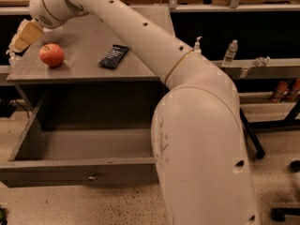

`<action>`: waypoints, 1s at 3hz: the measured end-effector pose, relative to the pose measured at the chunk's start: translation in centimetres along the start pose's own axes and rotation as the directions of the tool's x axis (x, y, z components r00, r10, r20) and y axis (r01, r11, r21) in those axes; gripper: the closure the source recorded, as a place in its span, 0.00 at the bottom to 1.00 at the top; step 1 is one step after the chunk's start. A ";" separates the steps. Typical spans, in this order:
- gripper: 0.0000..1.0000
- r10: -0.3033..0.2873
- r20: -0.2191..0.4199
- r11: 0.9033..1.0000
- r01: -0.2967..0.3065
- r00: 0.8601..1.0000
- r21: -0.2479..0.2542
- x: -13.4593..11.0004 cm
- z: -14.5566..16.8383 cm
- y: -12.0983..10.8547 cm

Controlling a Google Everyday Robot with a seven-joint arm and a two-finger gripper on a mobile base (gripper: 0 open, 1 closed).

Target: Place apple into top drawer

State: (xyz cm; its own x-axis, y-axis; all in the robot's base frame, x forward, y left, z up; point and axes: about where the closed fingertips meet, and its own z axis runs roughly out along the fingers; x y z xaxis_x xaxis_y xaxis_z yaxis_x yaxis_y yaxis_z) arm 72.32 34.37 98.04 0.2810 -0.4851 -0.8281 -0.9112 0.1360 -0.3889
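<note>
The drawer (79,165) stands open, below the gripper (24,35) and nearer the camera. The apple (51,55) lies unheld on the table (89,71), just right of the gripper. Whether the gripper is open or closed, I cannot tell. An off-centre approach could nudge the apple into rolling off the edge.

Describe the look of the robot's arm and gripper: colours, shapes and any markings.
The arm is off-white, built of thick rounded tubes that swell to a bulky near segment with faint dark scuffs. Small dark holes dot the long link, and a thin yellowish ring circles one joint. The gripper, up and left of the apple, is pale tan and blocky. No cables show.
</note>
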 end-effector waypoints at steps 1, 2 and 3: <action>0.00 -0.001 0.002 1.000 0.001 1.000 0.001 -0.1 0.0 0.0; 0.00 0.033 -0.014 0.999 -0.033 0.999 0.005 1.6 0.2 0.4; 0.00 0.167 -0.079 0.986 -0.166 0.983 0.011 8.3 1.5 2.6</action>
State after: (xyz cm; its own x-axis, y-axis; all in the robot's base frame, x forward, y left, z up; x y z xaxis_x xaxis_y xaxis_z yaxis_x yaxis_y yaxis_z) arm 72.73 32.02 89.51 0.1003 -0.5224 -0.8468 -0.9419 0.2243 -0.2500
